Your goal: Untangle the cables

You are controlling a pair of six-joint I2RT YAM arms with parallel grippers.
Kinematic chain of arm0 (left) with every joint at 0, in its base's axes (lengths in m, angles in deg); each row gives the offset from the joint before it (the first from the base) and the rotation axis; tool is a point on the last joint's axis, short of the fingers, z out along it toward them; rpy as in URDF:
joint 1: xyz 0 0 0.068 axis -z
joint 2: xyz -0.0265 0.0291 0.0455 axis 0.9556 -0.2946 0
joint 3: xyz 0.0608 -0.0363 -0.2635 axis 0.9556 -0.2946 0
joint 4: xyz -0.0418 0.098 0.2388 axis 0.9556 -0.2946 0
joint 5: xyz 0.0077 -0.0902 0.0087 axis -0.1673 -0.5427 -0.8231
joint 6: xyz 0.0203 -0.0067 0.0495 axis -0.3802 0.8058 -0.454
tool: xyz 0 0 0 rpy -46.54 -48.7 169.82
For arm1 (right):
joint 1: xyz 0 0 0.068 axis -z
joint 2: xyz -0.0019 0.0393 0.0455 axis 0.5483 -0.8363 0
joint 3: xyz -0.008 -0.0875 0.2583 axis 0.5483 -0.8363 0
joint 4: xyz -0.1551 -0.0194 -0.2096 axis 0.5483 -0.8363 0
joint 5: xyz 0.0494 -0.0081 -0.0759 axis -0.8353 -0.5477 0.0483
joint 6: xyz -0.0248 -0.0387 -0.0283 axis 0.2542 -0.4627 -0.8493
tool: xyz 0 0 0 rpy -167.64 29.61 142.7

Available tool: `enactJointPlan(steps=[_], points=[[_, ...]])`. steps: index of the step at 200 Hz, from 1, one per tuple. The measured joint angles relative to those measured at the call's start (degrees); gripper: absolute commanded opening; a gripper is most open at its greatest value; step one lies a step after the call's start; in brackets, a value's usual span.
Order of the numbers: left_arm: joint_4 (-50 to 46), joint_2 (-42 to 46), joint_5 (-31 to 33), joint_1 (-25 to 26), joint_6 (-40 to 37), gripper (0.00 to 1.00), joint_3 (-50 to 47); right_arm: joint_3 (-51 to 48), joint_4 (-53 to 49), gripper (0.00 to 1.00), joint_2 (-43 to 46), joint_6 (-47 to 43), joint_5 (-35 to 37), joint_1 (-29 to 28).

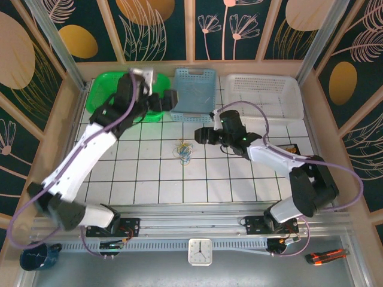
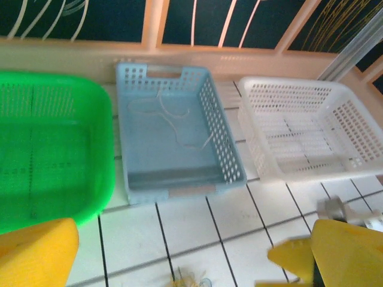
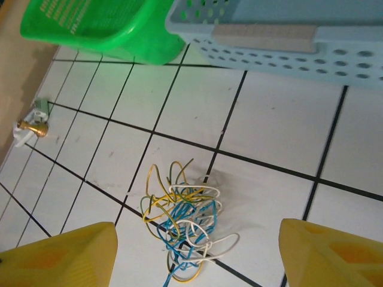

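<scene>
The tangle of thin blue, white and yellow-tan cables (image 3: 182,230) lies in a loose knot on the white tiled table (image 3: 269,155), straddling a dark grout line. In the right wrist view it sits just ahead of the open gap of the right gripper (image 3: 197,226), between the lines of that gripper's two yellow fingers (image 3: 60,254), and neither finger touches it. These jaws stand wide apart and hold nothing. In the top view the knot rests on the tiles a little nearer than the right gripper's tip and to its left, at about the middle of the table. Beyond the right jaws, at the far side of the table, stand the green perforated plastic basket (image 3: 90,27) and the pale blue perforated plastic basket (image 3: 287,54), side by side. A small brass fitting on a white clip (image 3: 30,127) sits off to the left of these jaws, near the table's wooden edge. The left gripper (image 2: 173,245) hovers above the tiles in front of the baskets, its jaws also spread wide and empty. The top of the knot shows just below the gap between them. Straight ahead of the left jaws is the blue basket, and one thin tan wire (image 2: 173,119) lies loosely curled on its floor. The green basket is to their left and a white perforated plastic basket (image 2: 311,125) to their right.
</scene>
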Motion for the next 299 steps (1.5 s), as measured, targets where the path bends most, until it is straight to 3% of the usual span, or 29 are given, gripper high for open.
enactJointPlan(steps=[23, 51, 93, 146, 200, 251, 299], points=[[11.5, 12.0, 0.0, 0.0, 3.4, 0.99, -19.0, 2.9, 0.0, 0.62, -4.6, -1.9, 0.7, -1.7], [22.9, 20.8, 0.3, 0.0, 7.9, 0.99, -37.7, 7.2, -0.6, 0.58, -10.1, -4.0, 1.7, -3.3], [33.3, 27.4, 1.8, 0.0, 13.6, 0.99, -55.8, 11.9, -2.2, 0.52, -15.6, -5.9, 2.4, -4.5], [39.1, 31.9, 2.8, 0.0, 16.2, 0.99, -60.9, 12.5, -3.5, 0.46, -16.9, -5.2, 4.2, -7.6], [42.4, 31.9, 2.2, 0.0, 18.5, 0.99, -65.8, 6.3, -3.2, 0.44, -13.8, -1.0, 7.7, -11.6], [44.8, 30.4, 1.4, 0.0, 19.3, 0.99, -67.2, 9.9, -6.2, 0.46, -13.8, -1.7, 12.5, -11.1], [47.4, 26.5, 0.4, 0.0, 19.3, 0.99, -67.2, 16.6, -7.6, 0.48, -15.7, -3.5, 12.5, -8.4]])
